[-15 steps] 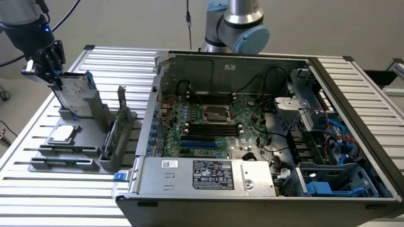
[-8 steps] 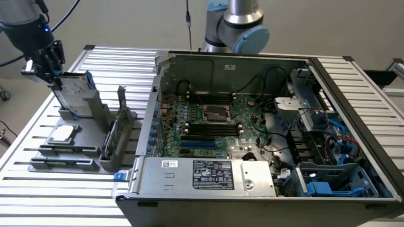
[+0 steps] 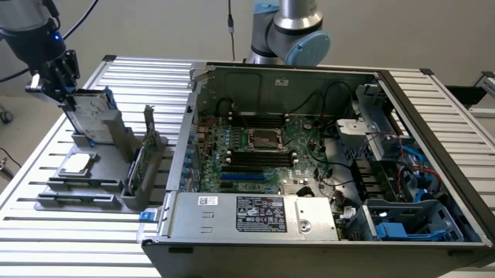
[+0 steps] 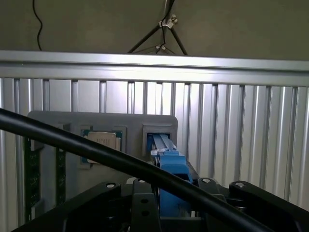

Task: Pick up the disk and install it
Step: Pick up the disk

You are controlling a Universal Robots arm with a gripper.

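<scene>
The disk (image 3: 91, 116), a silver-grey drive in a blue carrier, stands upright on edge in a slot of the grey holder tray (image 3: 77, 194) at the exterior view's left. My gripper (image 3: 68, 99) is at the disk's top edge, its fingers on either side of it and shut on it. In the wrist view the disk's blue carrier (image 4: 169, 162) runs from the tray slot up between the black fingers of my gripper (image 4: 171, 203). The disk's lower end still sits at the slot.
On the same tray lie a small square silver chip (image 3: 77, 165) and an upright green circuit card (image 3: 139, 168). The open computer case (image 3: 309, 145) fills the table's middle and right, with a blue-lined drive bay (image 3: 402, 223) at its near right corner. A black cable (image 4: 72, 142) crosses the wrist view.
</scene>
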